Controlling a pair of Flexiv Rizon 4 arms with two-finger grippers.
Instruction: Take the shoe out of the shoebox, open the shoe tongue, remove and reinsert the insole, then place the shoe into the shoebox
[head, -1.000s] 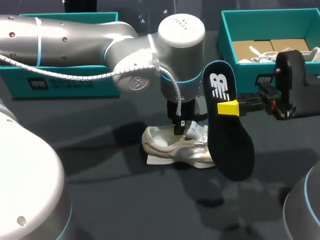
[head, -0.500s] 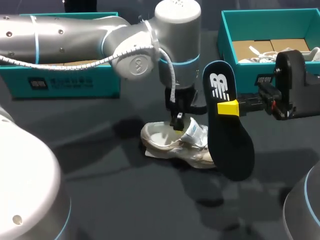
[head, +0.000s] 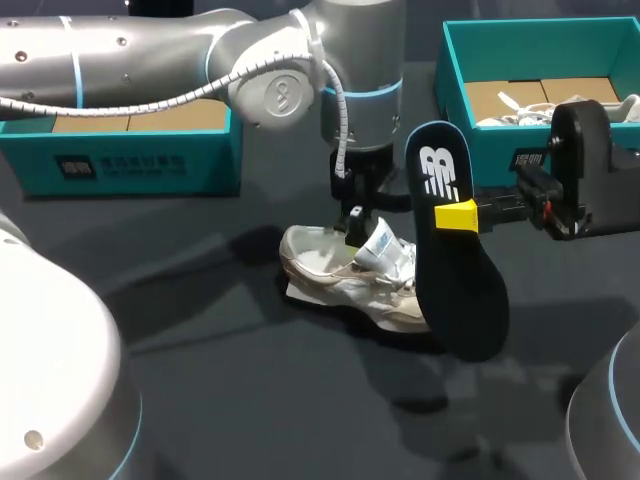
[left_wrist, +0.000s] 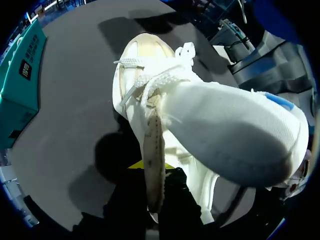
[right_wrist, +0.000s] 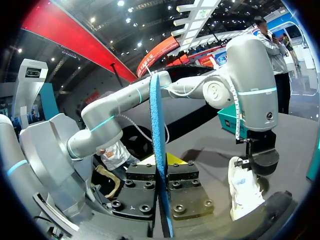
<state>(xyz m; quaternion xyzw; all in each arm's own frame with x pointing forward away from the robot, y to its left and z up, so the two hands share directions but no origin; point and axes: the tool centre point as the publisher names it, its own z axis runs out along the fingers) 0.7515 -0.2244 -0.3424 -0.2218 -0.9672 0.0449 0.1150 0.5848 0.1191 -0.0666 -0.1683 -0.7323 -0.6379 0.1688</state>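
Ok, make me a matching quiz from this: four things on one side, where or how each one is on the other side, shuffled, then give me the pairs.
Things:
1. insole
2. shoe
3. left hand
4. right box

Places and states:
A. lying on the table, near its middle
B. open, at the far right
C. upright in the right hand
D. shut on the side edge of the shoe's collar

Pairs: 1-C, 2-A, 3-D, 4-B
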